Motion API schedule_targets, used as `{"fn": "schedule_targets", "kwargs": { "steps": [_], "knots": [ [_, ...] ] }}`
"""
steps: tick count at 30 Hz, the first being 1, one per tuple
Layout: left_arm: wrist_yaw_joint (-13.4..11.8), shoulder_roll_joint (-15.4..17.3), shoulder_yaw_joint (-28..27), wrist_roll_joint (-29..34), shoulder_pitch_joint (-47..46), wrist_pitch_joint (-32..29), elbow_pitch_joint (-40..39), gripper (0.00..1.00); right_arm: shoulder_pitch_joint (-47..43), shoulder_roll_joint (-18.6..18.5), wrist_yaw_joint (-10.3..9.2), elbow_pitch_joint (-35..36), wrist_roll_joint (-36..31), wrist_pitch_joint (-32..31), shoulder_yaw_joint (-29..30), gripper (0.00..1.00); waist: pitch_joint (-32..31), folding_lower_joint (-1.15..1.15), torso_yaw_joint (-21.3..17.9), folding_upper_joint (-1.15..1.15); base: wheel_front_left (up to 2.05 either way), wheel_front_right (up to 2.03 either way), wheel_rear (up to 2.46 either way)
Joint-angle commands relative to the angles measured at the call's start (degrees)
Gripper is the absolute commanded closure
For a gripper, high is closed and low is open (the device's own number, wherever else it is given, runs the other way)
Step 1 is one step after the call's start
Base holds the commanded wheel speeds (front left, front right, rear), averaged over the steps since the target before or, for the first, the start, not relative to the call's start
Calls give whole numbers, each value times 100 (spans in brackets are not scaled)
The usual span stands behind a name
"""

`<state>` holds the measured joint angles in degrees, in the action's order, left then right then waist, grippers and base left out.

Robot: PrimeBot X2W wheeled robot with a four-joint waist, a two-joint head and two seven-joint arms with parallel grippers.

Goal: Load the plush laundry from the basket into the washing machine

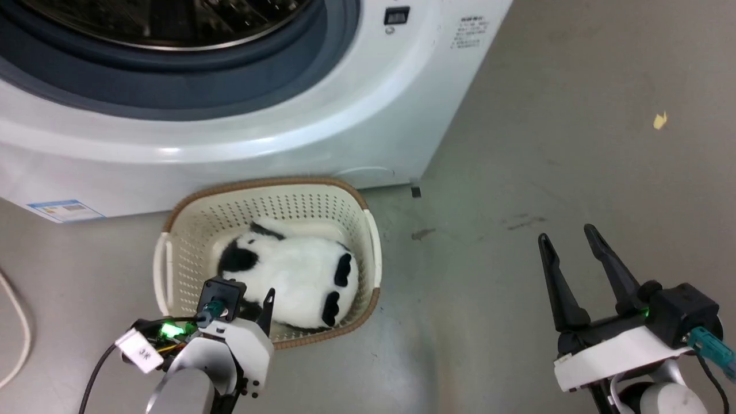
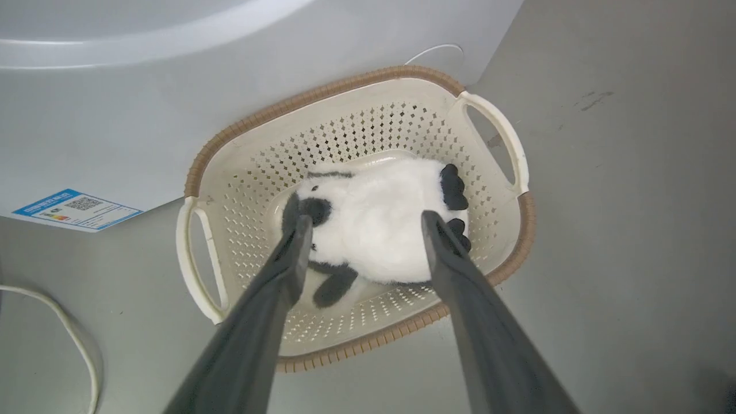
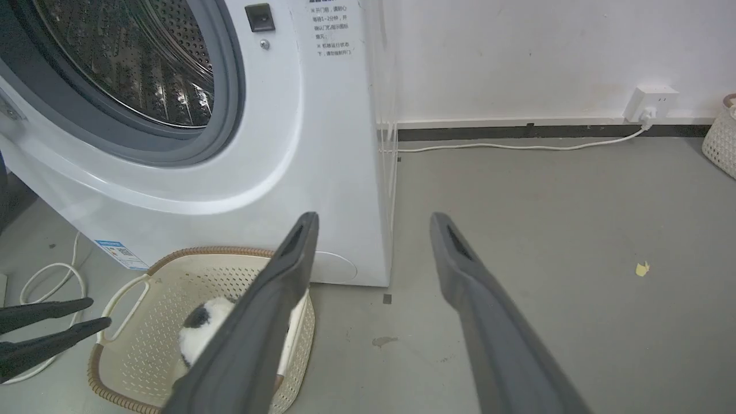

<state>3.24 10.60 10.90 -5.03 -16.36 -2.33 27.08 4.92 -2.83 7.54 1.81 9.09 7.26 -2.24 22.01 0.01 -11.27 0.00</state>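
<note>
The washing machine (image 1: 345, 115) stands at the back, its grey-ringed opening and steel drum (image 3: 144, 63) uncovered. On the floor against its front sits the cream basket (image 1: 264, 184) with the brown rim. Inside lies the panda-like plush laundry (image 1: 293, 270), black limbs toward the right. My left gripper (image 1: 247, 305) hangs open over the basket's near side. In the left wrist view its fingers (image 2: 287, 270) straddle the plush (image 2: 374, 247) from above, and I cannot tell whether they touch it. My right gripper (image 1: 566, 234) stands open and empty over bare floor to the right.
A white cable (image 1: 17, 333) loops on the floor at the left. A yellow scrap (image 1: 659, 119) lies at the far right. In the right wrist view a wall socket (image 3: 650, 100) with a cord and another pale basket (image 3: 721, 138) sit by the back wall.
</note>
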Motion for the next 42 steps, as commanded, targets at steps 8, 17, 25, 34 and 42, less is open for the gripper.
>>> {"fn": "schedule_targets", "kwargs": {
  "steps": [8, 17, 25, 34, 42],
  "knots": [
    [98, 292, 438, -147, -501, -74, 606, 0, 189, -3, -3, 72, 238, 145, -96, 0, 493, -1, -291, 0, 0, 0, 0],
    [154, 619, 823, -367, -1166, -270, 1152, 0, 306, -3, -3, 131, 477, 253, -171, 0, 1044, -1, -550, 0, 0, 0, 0],
    [203, 799, 1236, -502, -1931, -532, 1604, 0, 358, -3, -4, 192, 652, 349, -168, 0, 1503, -1, -680, 0, 0, 0, 0],
    [260, 962, 1768, -695, -2773, -910, 2229, 0, 364, -4, -4, 227, 923, 456, -163, 0, 1996, -1, -836, 0, 0, 0, 0],
    [289, 1057, 2117, -730, -3318, -936, 2872, 0, 345, -4, -5, 287, 1120, 552, -161, 0, 2419, -1, -981, 0, 0, 0, 0]
  ]
}}
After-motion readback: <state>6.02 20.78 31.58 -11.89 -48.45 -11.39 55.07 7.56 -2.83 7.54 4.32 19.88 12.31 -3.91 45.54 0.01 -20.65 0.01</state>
